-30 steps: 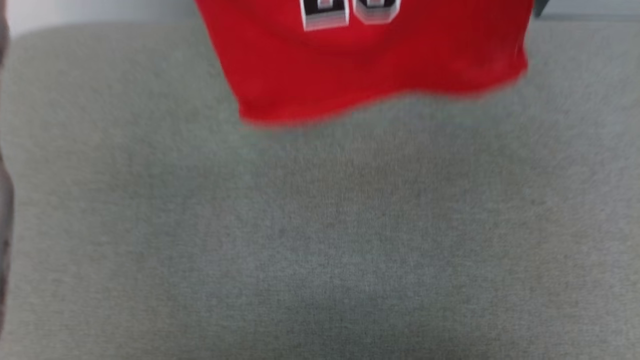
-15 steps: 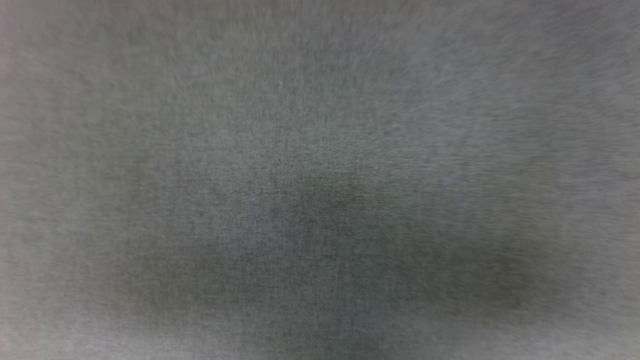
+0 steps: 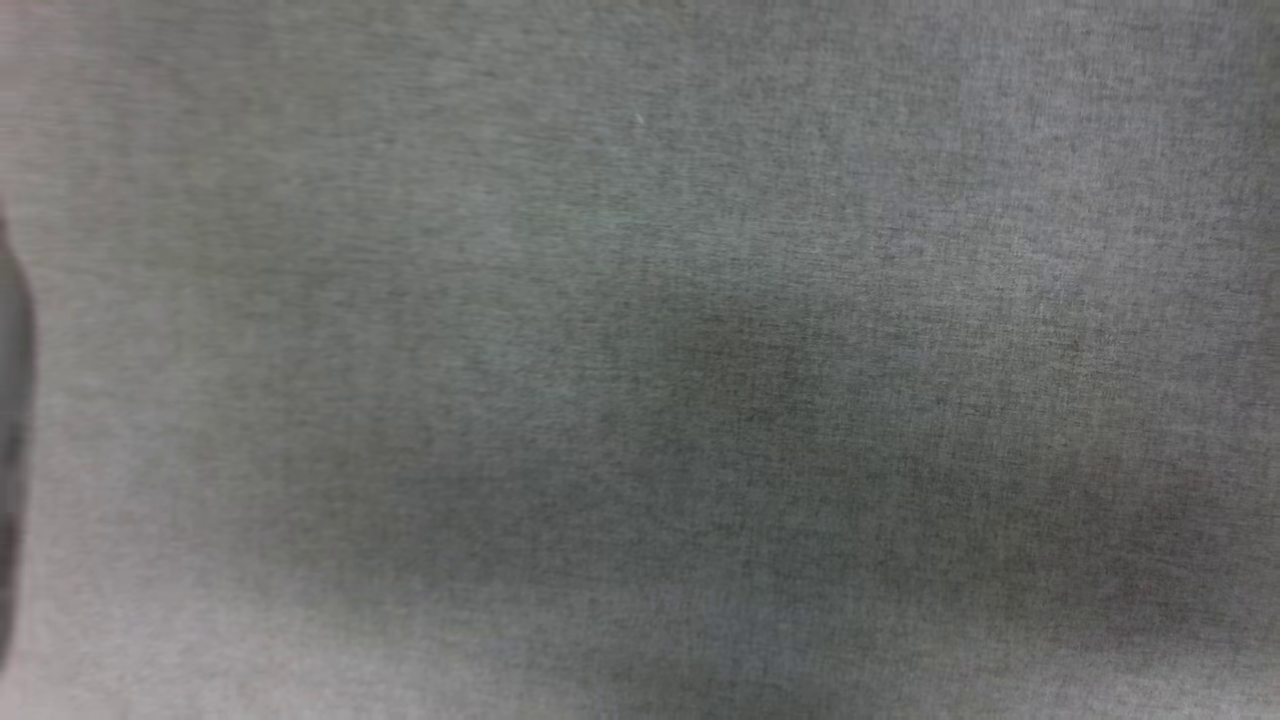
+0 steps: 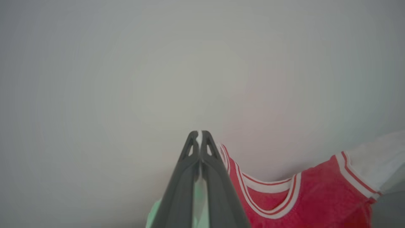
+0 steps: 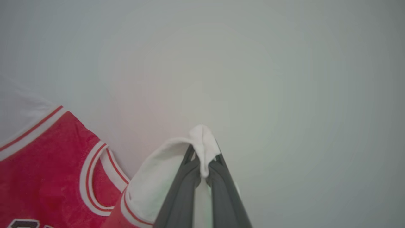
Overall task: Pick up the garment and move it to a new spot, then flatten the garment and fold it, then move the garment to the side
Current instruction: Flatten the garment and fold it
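The garment (image 4: 316,196) hangs in the air in front of a pale wall, red with a red-and-white striped collar and white sleeves. In the left wrist view my left gripper (image 4: 199,136) is shut, a thin white sliver of cloth pinched at its tips, and the collar trim starts right beside its fingers. In the right wrist view my right gripper (image 5: 202,158) is shut on a bunched white sleeve (image 5: 158,180), and the garment's red chest (image 5: 41,171) hangs at the lower left with the top of black lettering at the bottom edge.
The head view looks down at a grey woven cloth surface (image 3: 640,360) with soft shadows across its lower half. A dark blurred shape (image 3: 12,430) stands at that view's left edge. A plain pale wall (image 4: 126,79) lies behind both grippers.
The head camera has shifted: the garment's red lower hem, at the top of that view a second ago, has left the picture, which is now grey cloth and less blurred.
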